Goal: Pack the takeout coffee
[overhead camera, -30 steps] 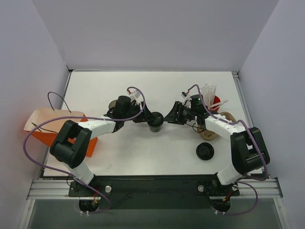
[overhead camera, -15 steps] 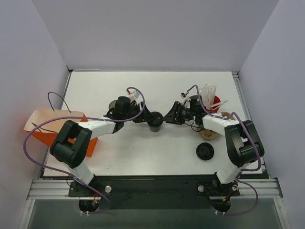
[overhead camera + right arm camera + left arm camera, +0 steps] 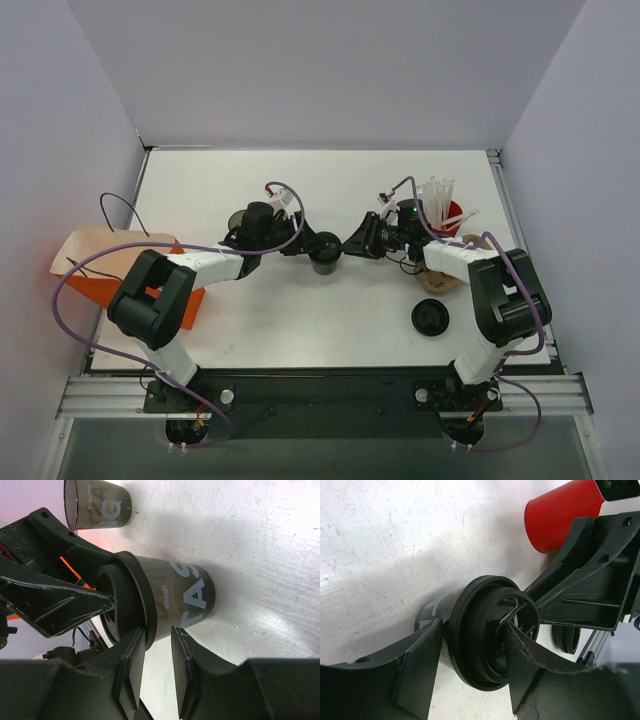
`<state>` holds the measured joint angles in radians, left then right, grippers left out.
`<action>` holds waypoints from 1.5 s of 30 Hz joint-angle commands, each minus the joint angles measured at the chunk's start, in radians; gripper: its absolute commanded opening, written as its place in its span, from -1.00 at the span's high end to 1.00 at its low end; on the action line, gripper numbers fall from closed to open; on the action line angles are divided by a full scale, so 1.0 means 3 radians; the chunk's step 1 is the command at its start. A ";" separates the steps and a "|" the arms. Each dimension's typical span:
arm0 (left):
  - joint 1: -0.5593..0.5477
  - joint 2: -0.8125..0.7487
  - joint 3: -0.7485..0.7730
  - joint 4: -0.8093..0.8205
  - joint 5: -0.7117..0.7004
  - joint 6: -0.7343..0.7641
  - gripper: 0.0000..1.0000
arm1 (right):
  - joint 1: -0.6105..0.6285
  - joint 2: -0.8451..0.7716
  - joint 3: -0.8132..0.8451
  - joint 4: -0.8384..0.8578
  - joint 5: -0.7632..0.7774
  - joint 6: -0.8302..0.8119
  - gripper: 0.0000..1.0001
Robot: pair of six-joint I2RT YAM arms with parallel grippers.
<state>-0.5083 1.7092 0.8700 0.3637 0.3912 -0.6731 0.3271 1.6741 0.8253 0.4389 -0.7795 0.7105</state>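
Observation:
The takeout coffee [image 3: 325, 262], a small dark cup with a black lid, stands mid-table between both grippers. My left gripper [image 3: 313, 247] comes in from the left, rolled on its side. In the left wrist view its two fingers stand on either side of the lid, and the left gripper [image 3: 475, 629] is still part open and closing. My right gripper [image 3: 347, 247] reaches in from the right. In the right wrist view the right gripper [image 3: 157, 632] has a narrow gap, with the lid rim and the cup wall [image 3: 190, 595] between the tips.
A lidless see-through cup [image 3: 238, 219] stands behind the left gripper. A red cup with white stirrers [image 3: 447, 212] is at the back right, and a loose black lid [image 3: 430, 318] lies at the front right. An orange bag [image 3: 100, 270] sits at the left edge.
My right gripper has edged left to the cup and its jaws have narrowed. My left jaws have closed a little. The cup has not moved.

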 commanded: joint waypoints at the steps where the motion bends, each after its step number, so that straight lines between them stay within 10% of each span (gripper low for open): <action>1: -0.0039 0.0229 -0.0134 -0.0410 -0.0174 0.0198 -0.15 | 0.0029 0.0070 -0.0046 0.0291 -0.0014 0.0045 0.42; 45: 0.0140 0.0781 -0.0067 -0.0466 0.0307 0.0858 -0.07 | -0.0160 0.0519 0.0659 -0.0164 -0.0449 -0.0170 0.39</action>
<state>-0.4618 1.8301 0.9192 0.5140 0.5686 -0.5339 0.2684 1.7866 0.9615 0.3843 -0.8555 0.6975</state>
